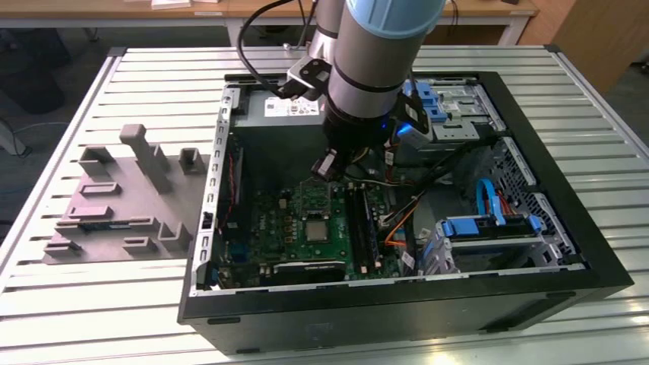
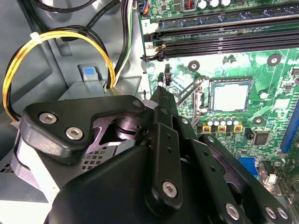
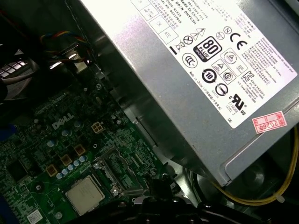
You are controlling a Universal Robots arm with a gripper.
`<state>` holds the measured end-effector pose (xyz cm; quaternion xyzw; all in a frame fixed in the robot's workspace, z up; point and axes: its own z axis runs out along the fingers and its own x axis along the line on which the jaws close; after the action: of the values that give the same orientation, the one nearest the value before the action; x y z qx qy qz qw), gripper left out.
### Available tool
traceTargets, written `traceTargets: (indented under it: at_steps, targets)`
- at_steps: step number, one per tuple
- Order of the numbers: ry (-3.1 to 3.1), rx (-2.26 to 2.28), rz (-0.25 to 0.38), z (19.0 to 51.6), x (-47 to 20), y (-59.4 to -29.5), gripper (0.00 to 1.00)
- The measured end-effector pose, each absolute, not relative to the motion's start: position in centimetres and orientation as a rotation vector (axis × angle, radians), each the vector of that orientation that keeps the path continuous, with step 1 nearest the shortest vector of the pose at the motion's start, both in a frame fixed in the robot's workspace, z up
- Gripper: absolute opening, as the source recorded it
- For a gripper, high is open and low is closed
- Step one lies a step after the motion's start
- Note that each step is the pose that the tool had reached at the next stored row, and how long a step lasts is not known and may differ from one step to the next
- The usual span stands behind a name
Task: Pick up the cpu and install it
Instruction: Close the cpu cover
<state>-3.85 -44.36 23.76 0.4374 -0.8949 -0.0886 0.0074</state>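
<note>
silver cpu point(image 2: 230, 96) sits in mobo socket; claw point(image 2: 161, 88) pinched together, empty, nearby.

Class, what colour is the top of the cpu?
Silver-grey, on the cpu in the green motherboard; clearest in the second wrist view.

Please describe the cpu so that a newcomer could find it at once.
Look into the open black computer case and find the green motherboard on its floor. Near its middle lies the cpu, in its socket. It is a flat silver square, while everything around it is green board or dark parts.
</note>
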Motion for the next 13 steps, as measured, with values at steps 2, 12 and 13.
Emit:
traceTargets:
  at_steps: [2, 12, 13]
  targets:
    - [-2.798, 1.368, -0.277, 23.77, -3.85, -44.36, 0.11]
    - [-2.792, 1.379, -0.277, 23.77, -3.88, -44.37, 0.11]
    - [-2.785, 1.39, -0.276, 23.77, -3.91, -44.37, 0.11]
